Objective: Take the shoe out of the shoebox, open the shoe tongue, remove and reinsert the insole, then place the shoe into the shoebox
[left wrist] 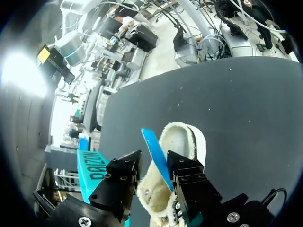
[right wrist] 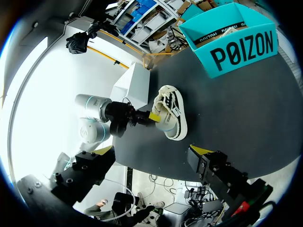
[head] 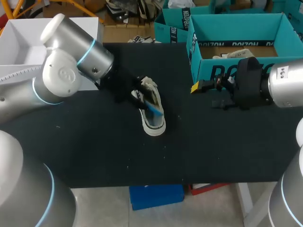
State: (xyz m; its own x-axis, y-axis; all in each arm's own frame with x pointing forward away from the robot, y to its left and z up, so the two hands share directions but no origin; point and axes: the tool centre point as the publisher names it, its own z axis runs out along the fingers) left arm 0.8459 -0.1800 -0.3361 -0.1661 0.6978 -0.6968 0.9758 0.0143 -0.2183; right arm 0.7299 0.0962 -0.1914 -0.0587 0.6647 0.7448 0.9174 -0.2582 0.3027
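The shoe (head: 154, 119) lies on the surface (head: 94, 151) outside the shoebox (head: 236, 21). The left gripper (left wrist: 154, 160) is closing on the blue insole (head: 154, 108) rising from the shoe. The right gripper (right wrist: 151, 153), spread and empty, hovers by the shoebox's front wall.

Bare table (head: 94, 151) in front of the shoe (head: 154, 124) and to its right: open lane from the near edge. The shoe's rear and left side are blocked by the left arm (head: 71, 66). Left gripper (head: 144, 97) sits at the shoe's opening, where the blue insole (head: 154, 109) sticks up. Right gripper (head: 204, 94) hangs just before the shoebox (head: 195, 42) front wall, crowding that gap. Shoebox top is open from above, with something pale inside. White box (head: 23, 38) walls off the far left corner.
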